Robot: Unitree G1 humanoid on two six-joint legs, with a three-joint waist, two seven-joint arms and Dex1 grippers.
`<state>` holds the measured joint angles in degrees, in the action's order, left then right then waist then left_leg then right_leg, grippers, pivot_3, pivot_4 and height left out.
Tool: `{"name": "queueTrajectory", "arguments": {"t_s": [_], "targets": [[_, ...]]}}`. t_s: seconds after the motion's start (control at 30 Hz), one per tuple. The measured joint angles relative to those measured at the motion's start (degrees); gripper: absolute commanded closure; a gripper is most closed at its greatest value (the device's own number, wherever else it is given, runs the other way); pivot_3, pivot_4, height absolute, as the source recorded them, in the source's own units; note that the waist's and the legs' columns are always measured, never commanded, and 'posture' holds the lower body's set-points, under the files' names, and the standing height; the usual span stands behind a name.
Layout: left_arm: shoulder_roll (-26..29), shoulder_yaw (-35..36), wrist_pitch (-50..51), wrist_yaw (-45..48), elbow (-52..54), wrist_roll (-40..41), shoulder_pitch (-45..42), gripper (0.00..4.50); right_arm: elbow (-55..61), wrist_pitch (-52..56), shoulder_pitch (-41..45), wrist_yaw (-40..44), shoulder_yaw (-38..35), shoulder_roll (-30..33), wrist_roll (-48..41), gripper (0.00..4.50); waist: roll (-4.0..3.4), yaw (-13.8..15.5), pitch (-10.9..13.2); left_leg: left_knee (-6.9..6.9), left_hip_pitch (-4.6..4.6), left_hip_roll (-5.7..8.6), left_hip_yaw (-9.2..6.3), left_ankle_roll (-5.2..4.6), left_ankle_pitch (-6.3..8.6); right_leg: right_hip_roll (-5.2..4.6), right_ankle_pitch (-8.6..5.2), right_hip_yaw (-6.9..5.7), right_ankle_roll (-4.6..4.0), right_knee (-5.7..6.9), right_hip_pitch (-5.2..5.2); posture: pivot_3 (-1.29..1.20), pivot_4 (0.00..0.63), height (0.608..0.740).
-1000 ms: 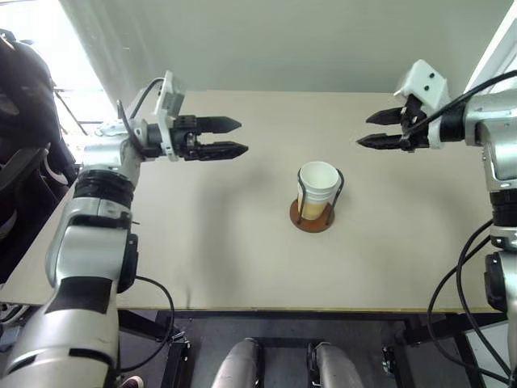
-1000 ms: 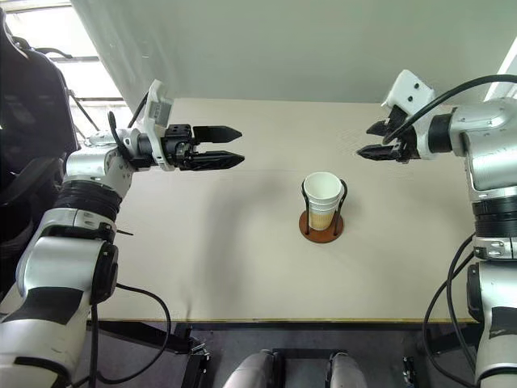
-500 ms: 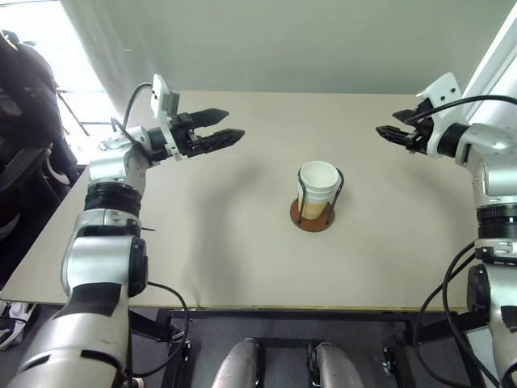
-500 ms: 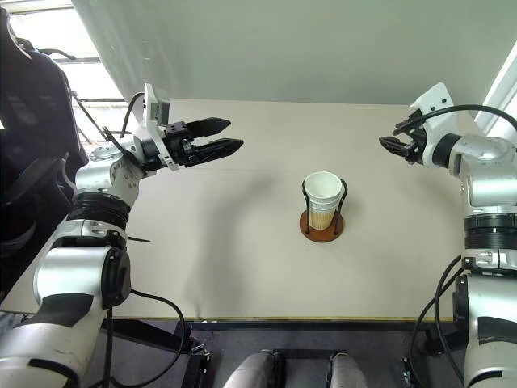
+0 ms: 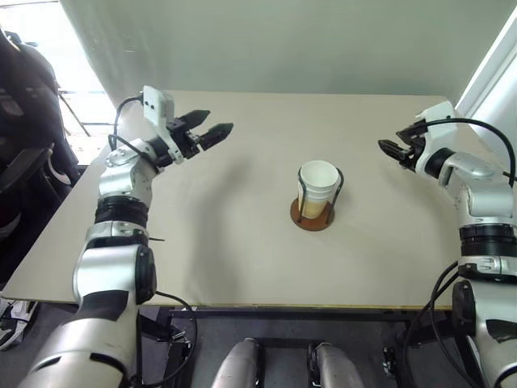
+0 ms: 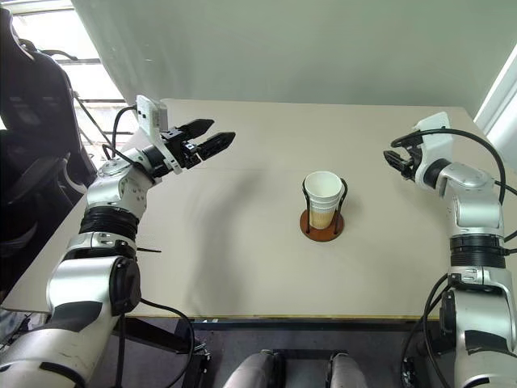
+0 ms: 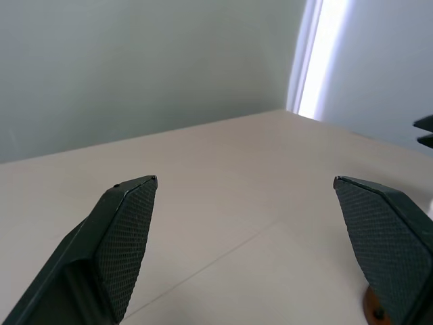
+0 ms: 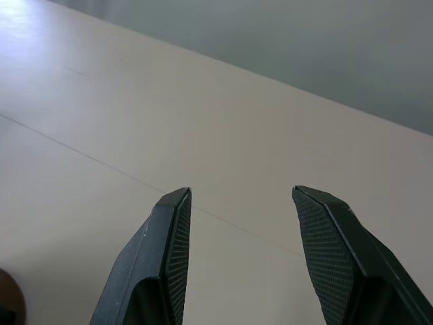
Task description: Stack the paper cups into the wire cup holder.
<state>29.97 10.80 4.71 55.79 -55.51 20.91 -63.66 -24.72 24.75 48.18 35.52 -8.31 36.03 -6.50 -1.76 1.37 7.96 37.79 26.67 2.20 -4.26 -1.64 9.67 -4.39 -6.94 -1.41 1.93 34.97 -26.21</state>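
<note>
Plain grey wall behind, pale beige table (image 5: 242, 242) in front of me, bare except for one cluster at its middle.

Paper cups (image 5: 317, 187): nested into a single stack, white rim up, yellow-tan side showing lower down. How many are nested I cannot count from here. The stack sits upright inside the wire cup holder (image 5: 312, 217), black loops rising on either side of it, reddish-brown disc flat on the table. No loose cup anywhere on the tabletop.

My left gripper (image 5: 203, 129): raised over the far left part of the table, well apart from the holder, fingers spread wide, nothing between them. The left wrist view confirms the gap, with only table and wall between the pads.

My right gripper (image 5: 394, 150): out near the right edge, also well apart from the holder, fingers parted about halfway, nothing pinched. Right wrist view shows bare table between them.

Judgement: stacking looks finished; both hands are clear.

Risks from here:
- The holder is light and narrow-based. A sweep of either arm back across the middle could clip a wire loop and tip the stack.
- The top cup may be sitting loosely; a jolt to the table could tilt it.
- Safest is to retract outward and up, away from centre.
</note>
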Motion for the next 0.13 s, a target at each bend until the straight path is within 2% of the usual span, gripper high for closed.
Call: {"name": "queueTrajectory", "arguments": {"t_s": [0.13], "targets": [[-0.9,0.9,-0.1,-1.0,1.6,0.1,0.5,0.00,-0.4,-1.1,-1.3,-1.1,0.0,0.5,0.1,2.14,0.00,0.1,0.0,0.00,0.00,0.01,0.01,0.10,0.00,-0.01,0.05,0.00,-0.05,0.00,0.00,0.00,0.150,0.740]]}}
